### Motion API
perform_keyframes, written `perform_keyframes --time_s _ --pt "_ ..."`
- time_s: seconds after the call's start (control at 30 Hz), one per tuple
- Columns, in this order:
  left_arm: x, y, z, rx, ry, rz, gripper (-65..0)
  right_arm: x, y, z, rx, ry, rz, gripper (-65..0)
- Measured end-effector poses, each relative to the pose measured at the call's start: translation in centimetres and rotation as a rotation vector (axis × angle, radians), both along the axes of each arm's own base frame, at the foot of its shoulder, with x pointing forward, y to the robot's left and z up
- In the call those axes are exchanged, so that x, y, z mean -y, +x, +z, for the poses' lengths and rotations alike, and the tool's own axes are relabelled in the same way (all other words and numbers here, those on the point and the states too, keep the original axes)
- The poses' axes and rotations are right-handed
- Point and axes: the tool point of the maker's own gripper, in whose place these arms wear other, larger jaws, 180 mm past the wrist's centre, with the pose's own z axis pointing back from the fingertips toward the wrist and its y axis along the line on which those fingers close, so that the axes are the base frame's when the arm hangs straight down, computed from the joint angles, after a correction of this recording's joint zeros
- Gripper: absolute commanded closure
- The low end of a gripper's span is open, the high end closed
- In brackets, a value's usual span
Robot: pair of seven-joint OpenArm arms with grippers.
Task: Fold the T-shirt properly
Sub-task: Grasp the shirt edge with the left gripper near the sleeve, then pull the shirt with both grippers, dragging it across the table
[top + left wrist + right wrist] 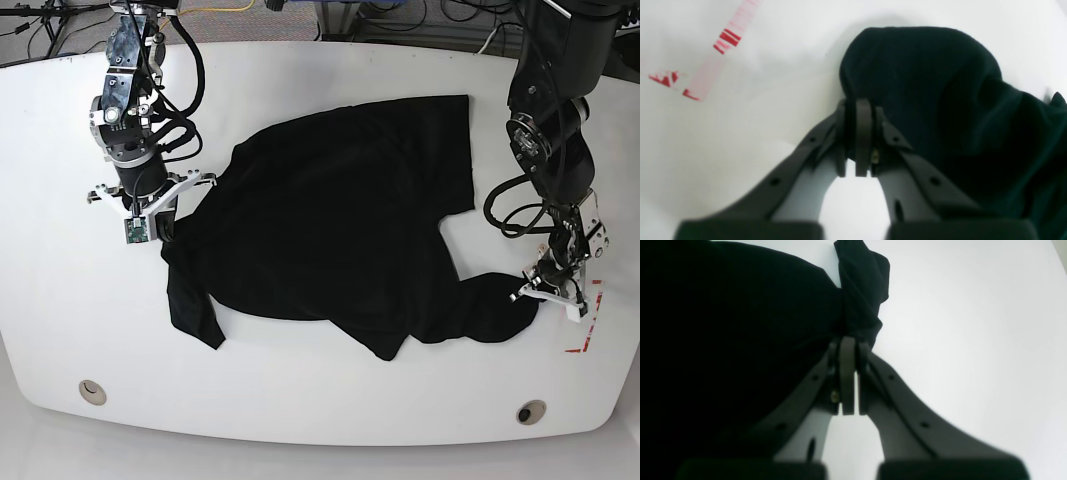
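The white desk (pixel 320 400) carries the black T-shirt (pixel 340 230), spread crumpled across its centre. Right gripper (pixel 848 340) jaws pinch a bunched fold at the T-shirt's edge; left gripper (pixel 862 103) jaws (near red tape marks (pixel 728 38)) pinch its opposite sleeve end.

The base view looks down from above on the whole white table (pixel 320 420) and both arms. Each wrist view sits just behind its own gripper, facing along the closed jaws, very near the cloth. All three views share the black T-shirt (pixel 340 230) and the tabletop.
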Motion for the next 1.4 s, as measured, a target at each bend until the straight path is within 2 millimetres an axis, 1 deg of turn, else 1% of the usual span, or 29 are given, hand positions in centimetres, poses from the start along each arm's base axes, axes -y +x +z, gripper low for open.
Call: perform_keyframes --time_s 0.17,0.33,0.4,0.53,0.7,0.73,0.83,0.9,1.0,1.1,1.13,1.3,1.4 --pt "0.0 0.0 0.0 0.001 0.000 0.000 0.0 0.0 0.0 0.0 0.000 0.000 -0.001 0.0" --pt "-0.7 0.0 0.9 0.020 0.025 0.007 0.0 0.0 0.0 0.0 0.000 0.000 -0.001 0.0" --pt "-1.3 -0.2 1.4 0.031 0.049 0.008 0.0 0.0 0.0 0.0 0.001 0.000 -0.001 0.0" --pt "-2.2 -1.4 2.0 0.012 0.105 -0.008 0.0 0.1 0.0 0.0 0.001 0.000 -0.004 0.0" --pt "-1.2 -2.3 3.5 0.020 0.164 -0.073 0.0 1.4 0.2 0.6 0.016 0.002 -0.040 0.0" --pt "-0.9 -2.4 4.1 0.028 0.176 -0.090 0.0 1.9 0.4 0.9 0.025 -0.003 -0.053 0.0" --pt "-0.7 -2.7 5.5 0.036 0.216 -0.106 0.0 3.0 1.1 2.1 0.059 -0.010 -0.083 0.0" --pt "-0.7 -2.5 7.5 0.063 0.268 -0.115 0.0 3.8 1.4 2.8 0.079 -0.022 -0.101 0.0" --pt "-0.3 -2.6 9.8 0.096 0.338 -0.160 0.0 4.3 2.1 3.7 0.106 -0.030 -0.109 0.0" --pt "0.2 -3.3 11.9 0.111 0.410 -0.194 0.0 4.3 2.8 4.4 0.125 -0.036 -0.096 0.0" --pt "0.3 -3.4 12.2 0.113 0.423 -0.201 0.0 4.2 3.0 4.7 0.132 -0.038 -0.089 0.0" --pt "2.3 -3.7 16.3 0.183 0.519 -0.232 0.0 5.6 4.3 6.1 0.157 -0.080 -0.099 0.0" --pt "3.6 -4.1 18.9 0.234 0.560 -0.248 0.0 5.8 5.3 7.2 0.187 -0.082 -0.096 0.0"
